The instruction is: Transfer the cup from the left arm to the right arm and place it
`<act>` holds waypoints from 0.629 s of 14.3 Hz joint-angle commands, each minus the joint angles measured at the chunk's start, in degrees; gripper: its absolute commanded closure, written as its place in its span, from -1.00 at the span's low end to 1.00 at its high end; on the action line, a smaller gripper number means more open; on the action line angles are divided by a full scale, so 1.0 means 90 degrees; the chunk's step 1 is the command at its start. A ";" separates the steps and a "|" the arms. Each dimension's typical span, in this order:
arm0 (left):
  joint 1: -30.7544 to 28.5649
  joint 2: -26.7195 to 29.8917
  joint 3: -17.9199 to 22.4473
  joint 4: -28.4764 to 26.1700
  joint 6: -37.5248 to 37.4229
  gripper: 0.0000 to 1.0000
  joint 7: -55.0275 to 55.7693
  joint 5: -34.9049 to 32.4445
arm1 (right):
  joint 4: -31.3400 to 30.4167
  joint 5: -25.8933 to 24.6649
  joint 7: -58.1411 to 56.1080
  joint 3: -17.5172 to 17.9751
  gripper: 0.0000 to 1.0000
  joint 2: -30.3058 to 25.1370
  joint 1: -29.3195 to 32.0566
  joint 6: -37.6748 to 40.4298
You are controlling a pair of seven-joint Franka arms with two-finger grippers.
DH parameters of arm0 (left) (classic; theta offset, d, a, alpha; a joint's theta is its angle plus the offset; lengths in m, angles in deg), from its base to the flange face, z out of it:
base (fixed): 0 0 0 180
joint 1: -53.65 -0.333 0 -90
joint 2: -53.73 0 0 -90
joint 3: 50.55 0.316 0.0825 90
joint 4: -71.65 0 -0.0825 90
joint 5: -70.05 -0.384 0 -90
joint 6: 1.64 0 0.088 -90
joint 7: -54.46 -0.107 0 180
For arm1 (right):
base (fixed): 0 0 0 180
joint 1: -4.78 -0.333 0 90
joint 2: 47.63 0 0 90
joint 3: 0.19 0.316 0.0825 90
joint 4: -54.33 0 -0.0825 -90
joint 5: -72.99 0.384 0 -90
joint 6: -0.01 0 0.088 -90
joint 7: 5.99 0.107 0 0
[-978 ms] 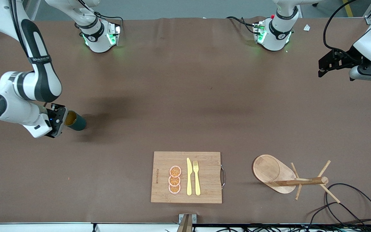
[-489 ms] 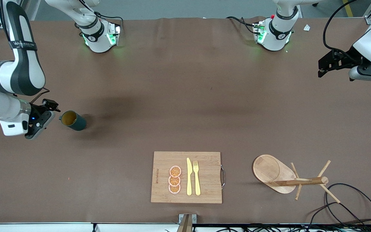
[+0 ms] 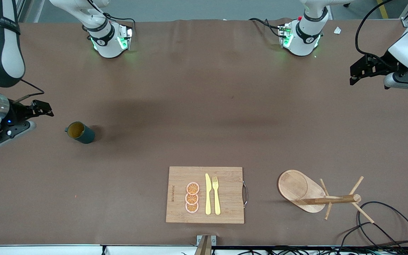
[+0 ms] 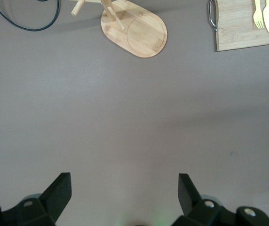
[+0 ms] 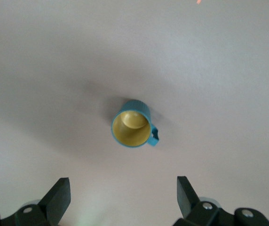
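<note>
The dark teal cup (image 3: 80,132) stands upright on the brown table toward the right arm's end, its yellowish inside showing. In the right wrist view the cup (image 5: 132,124) sits apart from the fingers, its small handle (image 5: 154,136) sticking out to one side. My right gripper (image 3: 37,117) hangs open and empty beside the cup, closer to the table's end; its fingertips (image 5: 61,188) frame bare table. My left gripper (image 3: 358,72) waits open and empty over the left arm's end, with only table between its fingertips (image 4: 186,186).
A bamboo cutting board (image 3: 225,177) with a yellow knife, a fork and orange slices lies near the front edge. The wooden peg rack (image 3: 310,193) stands upright toward the left arm's end, with black cables (image 3: 384,226) beside it.
My right gripper has drawn back from the cup toward the table's end. The cup stays where it stood. The left arm has not moved.
</note>
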 commanded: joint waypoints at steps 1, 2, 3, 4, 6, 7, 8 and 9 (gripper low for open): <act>0.0034 0.0009 0.0009 0.0018 0.0051 -1.00 -0.0103 0.0003 | 0.0489 -0.0113 0.0967 0.0025 -1.00 0.0005 -0.0099 0.0530; 0.0034 -0.0001 0.0009 0.0028 0.0051 -1.00 -0.0093 0.0012 | 0.0752 -0.0113 0.1241 0.0025 -1.00 0.0044 -0.0128 0.0715; 0.0014 -0.0059 0.0009 0.0028 0.0051 -1.00 -0.0054 0.0022 | 0.1045 -0.0113 0.1418 0.0025 -1.00 0.0054 -0.0118 0.0988; 0.0005 -0.0079 0.0019 0.0057 0.0051 -1.00 -0.0054 0.0022 | 0.1232 -0.0113 0.1429 0.0016 -1.00 0.0064 -0.0118 0.1145; -0.0015 -0.0166 0.0019 0.0252 0.0051 -1.00 -0.0025 0.0012 | 0.1380 -0.0093 0.1439 0.0016 -1.00 0.0064 -0.0099 0.1273; -0.0015 -0.0196 0.0019 0.0301 0.0042 -1.00 -0.0034 0.0003 | 0.1380 -0.0083 0.1429 0.0006 -1.00 0.0064 -0.0089 0.1312; -0.0034 -0.0196 0.0019 0.0302 0.0042 -1.00 -0.0034 0.0012 | 0.1419 -0.0074 0.1410 0.0006 -1.00 0.0064 -0.0079 0.1361; -0.0054 -0.0206 0.0019 0.0302 0.0042 -1.00 -0.0034 0.0012 | 0.1525 -0.0054 0.1429 -0.0004 -1.00 0.0064 -0.0079 0.1458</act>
